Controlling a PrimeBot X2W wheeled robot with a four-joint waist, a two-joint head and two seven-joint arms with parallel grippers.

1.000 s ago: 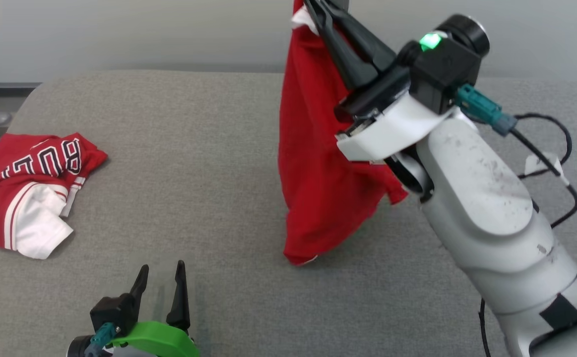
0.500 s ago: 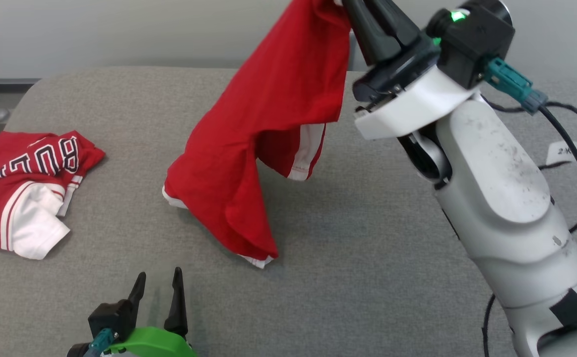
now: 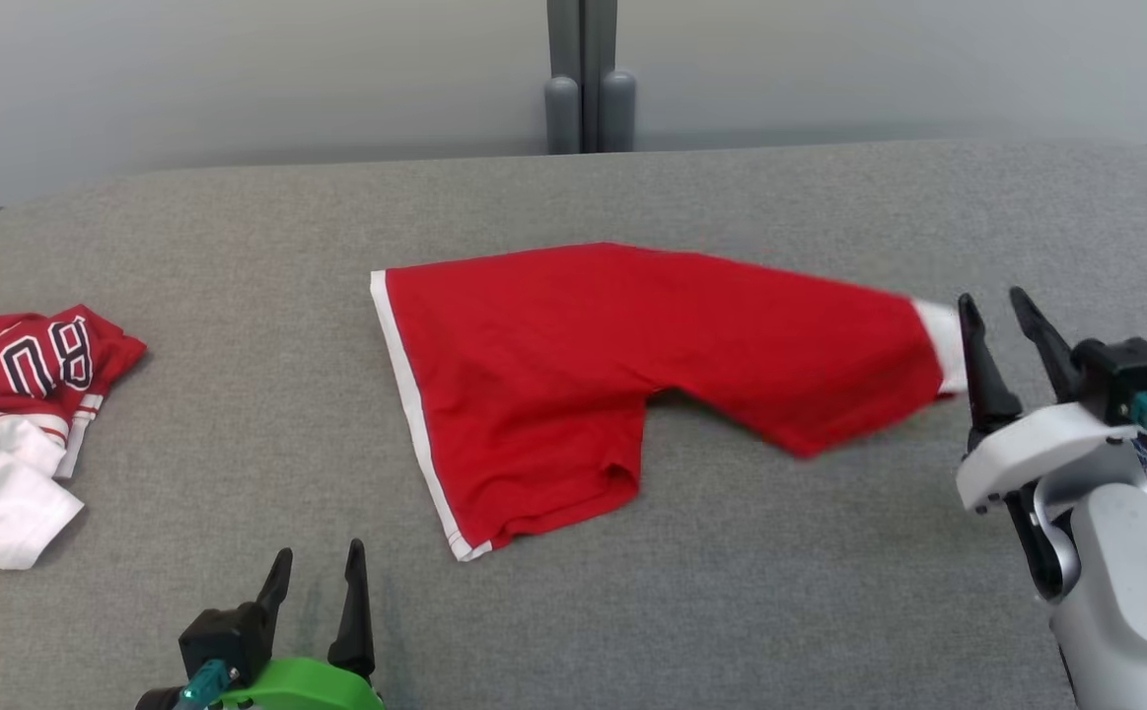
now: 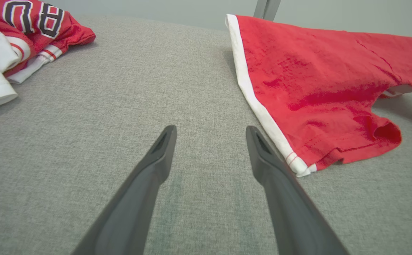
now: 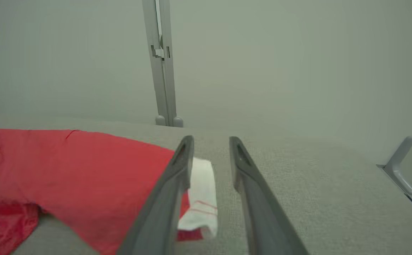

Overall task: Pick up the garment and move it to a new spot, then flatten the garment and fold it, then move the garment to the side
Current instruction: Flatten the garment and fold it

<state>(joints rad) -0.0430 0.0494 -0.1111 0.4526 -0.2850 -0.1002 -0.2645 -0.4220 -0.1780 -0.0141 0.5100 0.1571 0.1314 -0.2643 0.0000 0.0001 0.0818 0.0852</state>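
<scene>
The biggest thing is the soft grey table (image 3: 731,592), and it goes from side to side in front of me. On it, in the middle, lies the red garment (image 3: 583,365). It is spread out nearly flat. One leg points to my right and the other, shorter one points back at me. Far off on my left, well apart from it, a red and white jersey (image 3: 11,414) with dark letters sits in a crumpled heap near the table's edge. My right gripper (image 3: 989,296) is low over the table at the right end of the red garment. Its two dark fingers stand apart with a gap, and nothing is pinched between them. My left gripper (image 3: 321,550) is down near me, a little to the left of the garment. Its fingers are spread wide, with bare grey table between them, and it holds nothing. A white stripe (image 3: 415,414) runs down the garment's left edge. The smallest bit is the white band (image 3: 936,340) at the garment's right end. It looks blurry and lies just beside my right gripper's left finger. I cannot tell if they touch.
</scene>
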